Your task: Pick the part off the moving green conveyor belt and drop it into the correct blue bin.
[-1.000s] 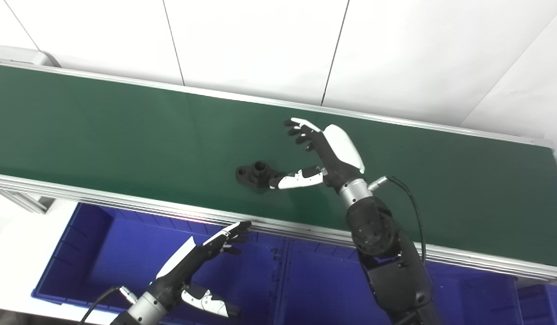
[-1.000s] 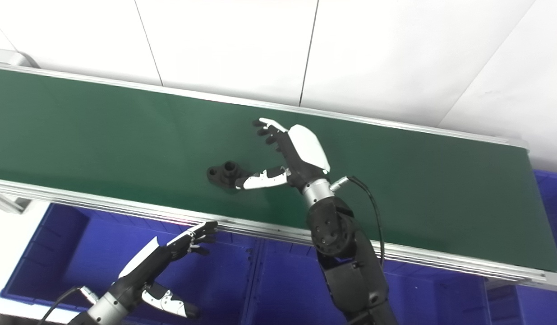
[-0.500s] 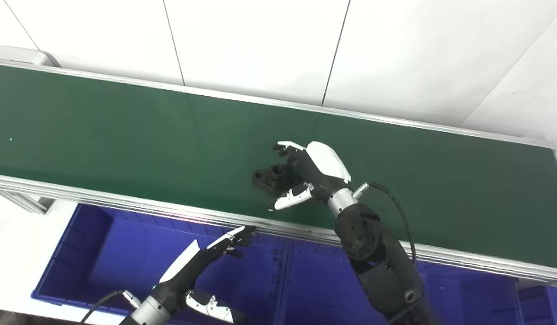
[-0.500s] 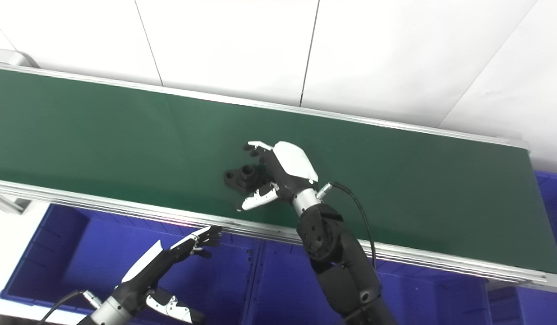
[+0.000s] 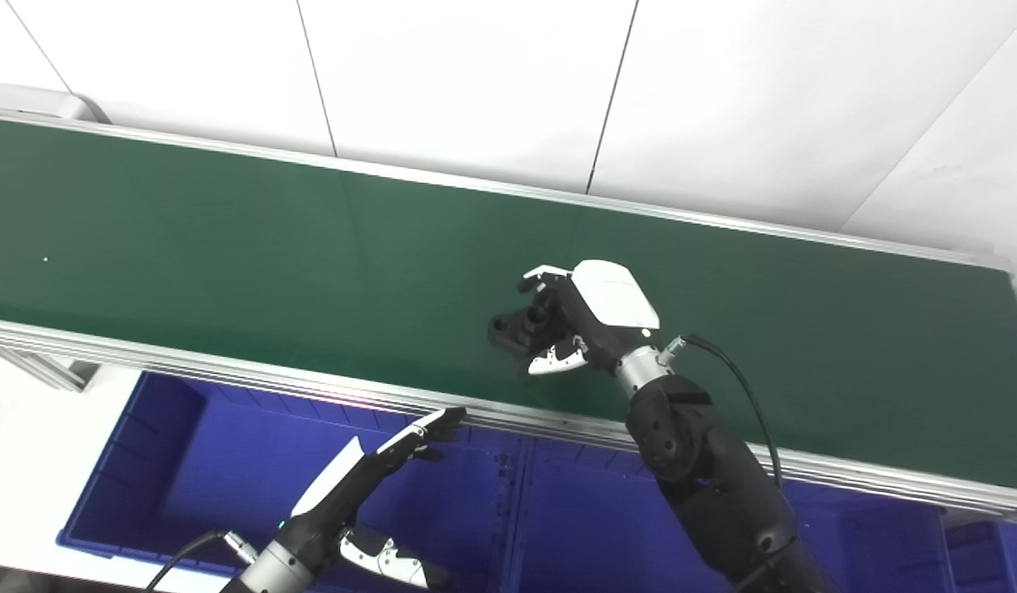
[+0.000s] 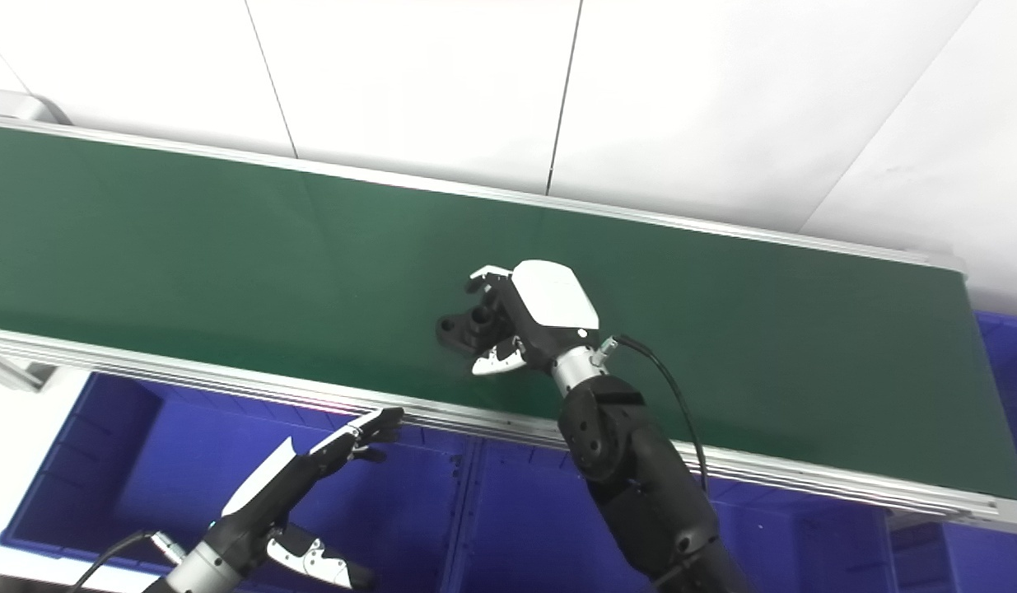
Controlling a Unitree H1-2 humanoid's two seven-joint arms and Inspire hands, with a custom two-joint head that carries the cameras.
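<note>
A small black flanged part with a short round boss lies on the green conveyor belt, near its front edge. My right hand is over the part's right side, fingers and thumb curled around it; the part still rests on the belt. Its right half is hidden under the hand. My left hand hovers open below the belt's front rail, over the blue bin, fingers stretched out and holding nothing.
A second blue bin sits beside the first, under the belt's front aluminium rail. More blue bin shows at the far right. A white wall stands behind the belt.
The part has ridden the belt to the right. My right hand came down from an open spread above it and closed its fingers and thumb around the part. The left hand barely moved.
</note>
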